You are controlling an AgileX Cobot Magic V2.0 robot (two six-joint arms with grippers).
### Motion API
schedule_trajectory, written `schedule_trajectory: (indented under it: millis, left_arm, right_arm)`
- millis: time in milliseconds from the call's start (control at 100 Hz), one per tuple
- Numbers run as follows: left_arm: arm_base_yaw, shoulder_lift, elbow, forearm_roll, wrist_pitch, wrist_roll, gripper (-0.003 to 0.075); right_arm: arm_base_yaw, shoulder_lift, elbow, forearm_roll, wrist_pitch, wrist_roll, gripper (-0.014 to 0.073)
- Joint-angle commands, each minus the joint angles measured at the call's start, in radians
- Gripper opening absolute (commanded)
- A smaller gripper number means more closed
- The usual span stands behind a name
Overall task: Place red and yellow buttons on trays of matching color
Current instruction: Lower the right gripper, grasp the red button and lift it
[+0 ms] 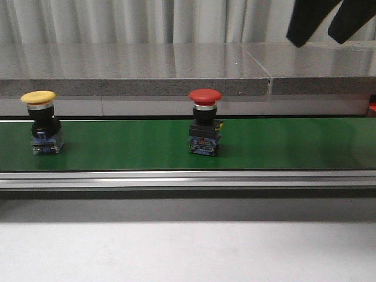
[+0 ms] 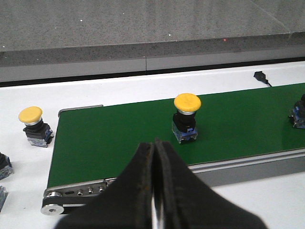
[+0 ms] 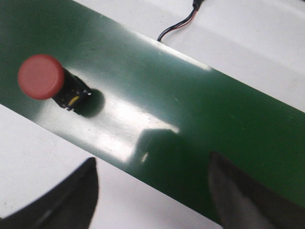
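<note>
A yellow button (image 1: 38, 97) stands upright at the left of the green conveyor belt (image 1: 129, 147). A red button (image 1: 205, 96) stands upright near the belt's middle. My right gripper (image 1: 317, 39) hangs open high at the right, well above the belt and holding nothing. In its wrist view, the right gripper (image 3: 152, 162) is open over the belt's edge and the red button (image 3: 41, 76) lies off to one side. My left gripper (image 2: 155, 143) is shut and empty, on the near side of the yellow button (image 2: 187, 102). Only the edge of a red tray is in view, at the far right behind the belt.
A second yellow button (image 2: 30, 114) stands on the white table off the belt's end, with other parts (image 2: 4, 164) nearby. A cable (image 3: 177, 25) lies beyond the belt. A metal rail (image 1: 188, 178) runs along the belt's front, and a grey stone ledge (image 1: 135, 70) sits behind it.
</note>
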Motion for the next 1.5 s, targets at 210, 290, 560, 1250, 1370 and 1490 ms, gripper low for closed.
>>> schedule_trajectory:
  millis: [210, 290, 560, 1250, 1370, 1490]
  left_arm:
    - [-0.006, 0.009, -0.026, -0.015, -0.070, 0.000, -0.0021]
    - [-0.006, 0.009, -0.026, -0.015, -0.070, 0.000, -0.0021]
    - [-0.006, 0.009, -0.026, -0.015, -0.070, 0.000, -0.0021]
    - [-0.006, 0.009, -0.026, -0.015, -0.070, 0.000, -0.0021]
    - [-0.006, 0.009, -0.026, -0.015, -0.070, 0.000, -0.0021]
    - [-0.006, 0.009, -0.026, -0.015, -0.070, 0.000, -0.0021]
  right_arm:
    - [0.055, 0.135, -0.182, 0.001, 0.123, 0.028, 0.0646]
    - [0.071, 0.169, -0.213, 0.004, 0.150, -0.006, 0.0646]
    - [0.092, 0.253, -0.246, 0.092, 0.171, -0.273, 0.0646]
    - [0.079, 0.279, -0.246, 0.093, 0.060, -0.193, 0.0080]
    - [0.039, 0.245, -0.246, 0.042, 0.058, -0.035, 0.0080]
    - [-0.022, 0.198, -0.238, -0.042, 0.056, 0.089, 0.0080]
